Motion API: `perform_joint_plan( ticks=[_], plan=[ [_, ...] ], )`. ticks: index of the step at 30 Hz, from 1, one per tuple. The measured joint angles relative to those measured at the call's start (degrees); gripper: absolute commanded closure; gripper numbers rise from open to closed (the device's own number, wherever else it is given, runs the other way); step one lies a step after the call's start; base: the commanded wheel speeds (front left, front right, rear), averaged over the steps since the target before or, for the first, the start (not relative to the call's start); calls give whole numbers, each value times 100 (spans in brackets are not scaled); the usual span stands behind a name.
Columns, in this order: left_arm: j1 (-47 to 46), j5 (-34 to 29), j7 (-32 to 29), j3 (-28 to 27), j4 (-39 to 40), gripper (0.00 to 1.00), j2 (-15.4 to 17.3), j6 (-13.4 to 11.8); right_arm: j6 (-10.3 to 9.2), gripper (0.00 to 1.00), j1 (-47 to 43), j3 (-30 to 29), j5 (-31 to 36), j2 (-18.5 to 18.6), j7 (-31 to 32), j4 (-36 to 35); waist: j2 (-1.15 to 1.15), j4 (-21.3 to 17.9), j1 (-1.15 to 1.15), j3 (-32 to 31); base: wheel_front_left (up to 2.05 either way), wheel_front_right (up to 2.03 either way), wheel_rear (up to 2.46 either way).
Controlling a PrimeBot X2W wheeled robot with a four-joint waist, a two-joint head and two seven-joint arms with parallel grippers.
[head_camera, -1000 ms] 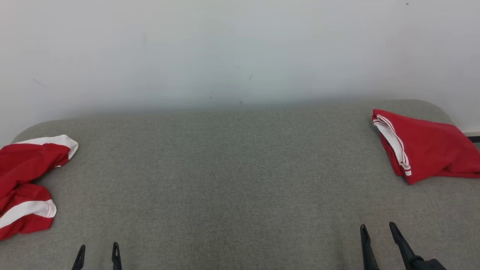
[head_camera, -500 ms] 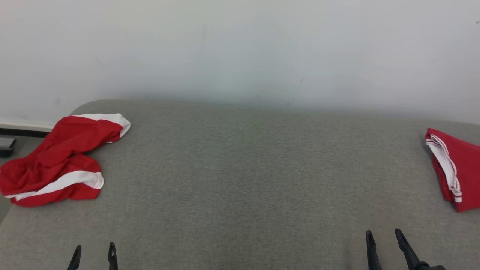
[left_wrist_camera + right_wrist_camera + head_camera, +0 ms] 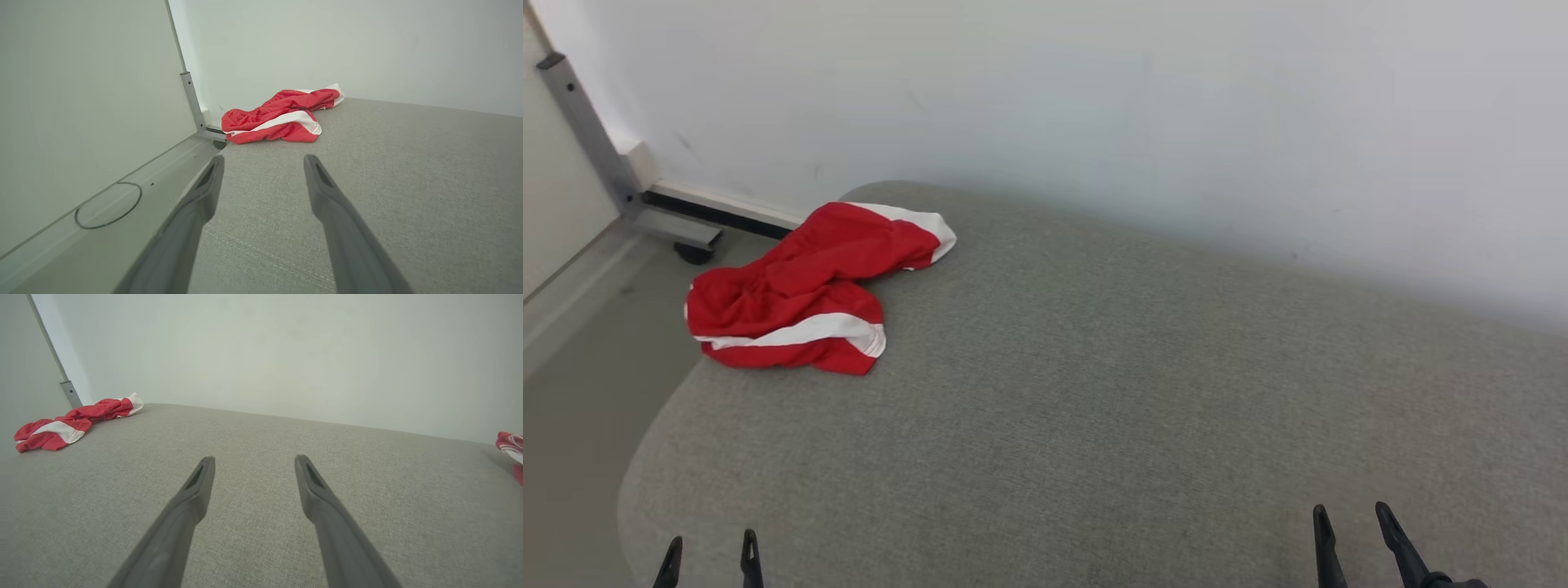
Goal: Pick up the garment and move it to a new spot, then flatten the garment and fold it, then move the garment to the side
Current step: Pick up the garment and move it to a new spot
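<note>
Head cam sits high, looks fwd & down onto the grey padded surface (image 3: 1094,408), turned toward its far-left corner. L & R wrist cams ride low, close over it, facing the wall (image 3: 1176,106); all 3 share the red garment (image 3: 792,294).

A grey fabric-covered surface (image 3: 1094,392) with rounded corners takes up the lower and middle frame of the head view. Behind it a plain white wall (image 3: 1094,98) spans the top. In the upper left corner a grey metal post (image 3: 580,114) slants down to a foot bar on a dark caster (image 3: 693,251), with a pale baseboard (image 3: 727,211) running along the wall beside it. Grey floor (image 3: 580,392) shows down the left edge. In the left wrist view a pale panel (image 3: 81,81) covers the left side, and a thin ring (image 3: 118,183) lies on the floor at lower left. At the right edge of the right wrist view, a second red and white garment (image 3: 510,445) rests on the surface.
</note>
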State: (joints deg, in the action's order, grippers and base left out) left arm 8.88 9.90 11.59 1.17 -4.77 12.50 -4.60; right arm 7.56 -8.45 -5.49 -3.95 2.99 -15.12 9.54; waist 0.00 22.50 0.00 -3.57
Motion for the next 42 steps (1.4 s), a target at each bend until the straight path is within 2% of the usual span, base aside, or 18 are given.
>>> perform_joint_plan(
  ticks=[9, 21, 28, 35, 42],
  plan=[
    [63, 69, 0, -69, 79, 0, 18, -103, 0, 0, 75, 83, -31, -2, -1, 29, 0, 511, 0, 39, 0, 0, 0],
    [-23, 172, 73, -97, 41, 0, 21, -140, 0, 0, 175, 107, -5, -3, -1, 91, 0, 532, 1, 127, 0, 0, 0],
    [-912, 433, 96, -199, -162, 0, 94, 9, 0, 0, 346, 53, 152, 68, 10, -62, 0, 329, 1, 264, 0, 0, 0],
    [-2066, 651, 179, -393, -550, 0, 337, 171, 0, 0, 628, 4, 180, 280, 143, -347, 0, -29, 1, 586, 0, 0, 0],
    [-3462, 756, 141, -446, -1272, 0, 654, 382, 0, 0, 765, -178, 194, 527, 248, -806, 2, -585, 2, 1193, 0, 0, 0]
  ],
)
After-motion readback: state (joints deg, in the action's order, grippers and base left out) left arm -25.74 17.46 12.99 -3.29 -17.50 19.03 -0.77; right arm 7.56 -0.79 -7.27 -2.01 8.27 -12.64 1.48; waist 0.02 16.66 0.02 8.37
